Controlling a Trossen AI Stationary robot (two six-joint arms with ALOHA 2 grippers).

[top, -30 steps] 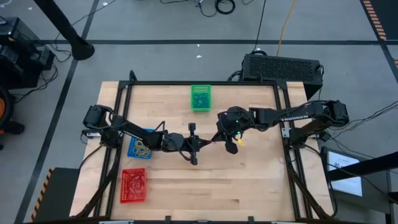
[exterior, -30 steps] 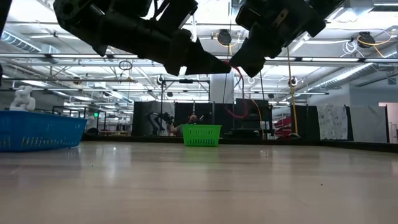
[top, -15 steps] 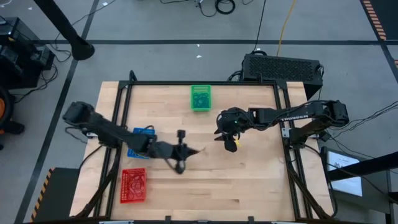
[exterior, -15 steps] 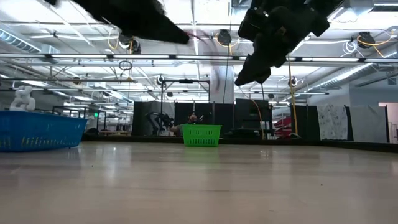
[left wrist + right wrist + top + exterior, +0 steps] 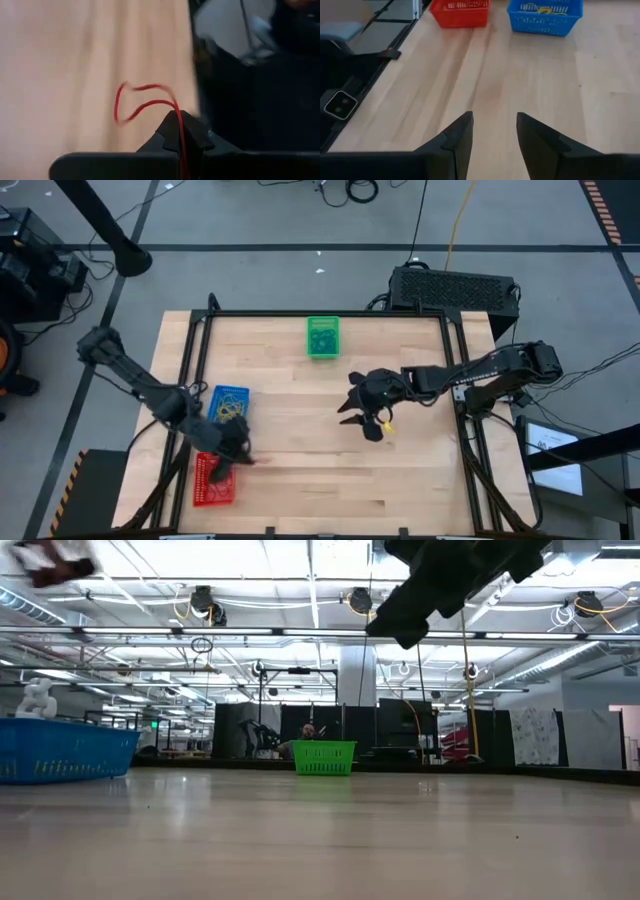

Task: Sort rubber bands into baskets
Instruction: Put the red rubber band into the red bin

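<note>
My left gripper (image 5: pixel 243 460) hovers at the far right corner of the red basket (image 5: pixel 203 498), shut on a red rubber band (image 5: pixel 131 102). Just beyond it, the blue basket (image 5: pixel 212 394) holds yellow-tan bands. The green basket (image 5: pixel 322 350) stands at the table's far edge. My right gripper (image 5: pixel 348 408) hangs open above the bare table centre, and nothing shows between its fingers (image 5: pixel 460 132). In the low view the left gripper (image 5: pixel 50 560) is a blur high at the left. The right gripper (image 5: pixel 415 605) shows high at the centre. My left gripper pinches one stretch of the red band's loop (image 5: pixel 176 109) between its shut fingertips. The remainder of the thin loop curls out slack beyond the fingertips, above the wooden table top.
A black frame (image 5: pixel 300 313) rims the wooden table. A large black box (image 5: pixel 455 288) sits behind the far right corner. Bare wood lies between the baskets and the right gripper.
My left gripper has swung fast from the table's centre toward the left and near edges, ending by the red basket, carrying the red band. My right gripper has opened and stayed near the centre, shifting slightly toward the near edge.
</note>
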